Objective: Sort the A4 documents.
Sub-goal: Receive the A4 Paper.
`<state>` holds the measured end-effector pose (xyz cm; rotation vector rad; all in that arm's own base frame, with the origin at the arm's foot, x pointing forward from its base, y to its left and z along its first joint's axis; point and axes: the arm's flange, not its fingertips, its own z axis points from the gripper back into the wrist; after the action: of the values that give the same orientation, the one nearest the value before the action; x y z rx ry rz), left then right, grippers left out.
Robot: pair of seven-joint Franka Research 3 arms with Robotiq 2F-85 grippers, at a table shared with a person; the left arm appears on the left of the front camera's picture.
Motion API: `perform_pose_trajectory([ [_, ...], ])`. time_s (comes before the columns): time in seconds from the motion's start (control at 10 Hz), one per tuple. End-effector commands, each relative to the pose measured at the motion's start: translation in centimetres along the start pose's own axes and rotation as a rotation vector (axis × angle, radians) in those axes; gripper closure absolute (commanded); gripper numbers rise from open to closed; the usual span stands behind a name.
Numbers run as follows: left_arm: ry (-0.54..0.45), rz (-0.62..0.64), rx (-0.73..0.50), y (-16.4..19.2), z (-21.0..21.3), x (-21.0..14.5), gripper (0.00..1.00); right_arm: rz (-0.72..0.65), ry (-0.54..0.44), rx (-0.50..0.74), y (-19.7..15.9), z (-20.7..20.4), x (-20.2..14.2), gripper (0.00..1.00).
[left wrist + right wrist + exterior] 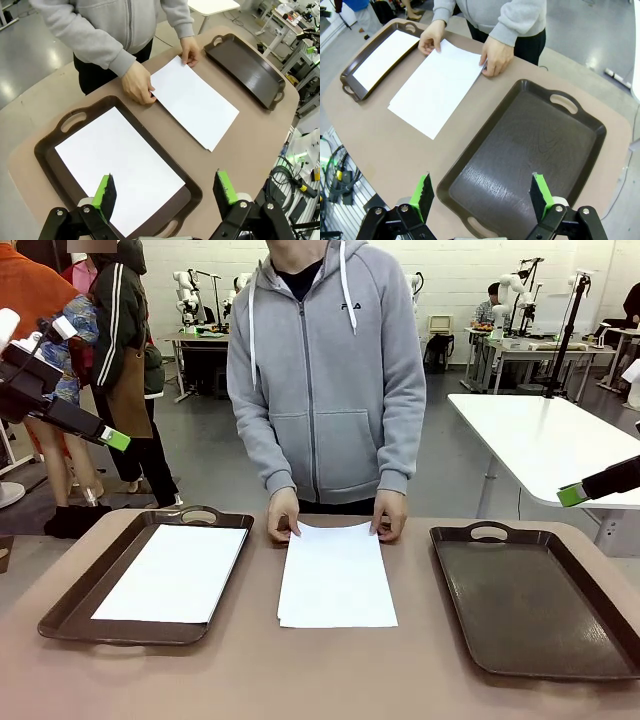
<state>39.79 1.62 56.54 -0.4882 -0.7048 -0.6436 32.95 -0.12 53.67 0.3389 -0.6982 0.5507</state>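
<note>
The left gripper (164, 182) hangs with its jaws spread above the near end of the left tray (50, 150), where one A4 sheet (117, 165) lies flat. The right gripper (481, 180), also spread wide, hovers over the dark brown right tray (530, 145). Between the trays, a stack of A4 documents (195, 100) rests on the surface (395, 145). The person's hands (136, 85) touch its far edge.

Person's hands (284, 515) block the far edge of the A4 documents (337, 578); near edge free.
</note>
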Motion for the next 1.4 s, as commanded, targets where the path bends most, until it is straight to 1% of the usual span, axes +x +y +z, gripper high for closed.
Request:
perform_pose_trajectory([
  [0.0,0.001,-0.002,0.001,-0.06,-0.02,0.03,0.00,-0.004,-0.004,0.020,-0.15,-0.23,-0.05,0.00],
  [1.3,0.001,-0.002,0.001,-0.06,-0.02,0.03,0.00,-0.004,-0.004,0.020,-0.15,-0.23,-0.05,0.00],
])
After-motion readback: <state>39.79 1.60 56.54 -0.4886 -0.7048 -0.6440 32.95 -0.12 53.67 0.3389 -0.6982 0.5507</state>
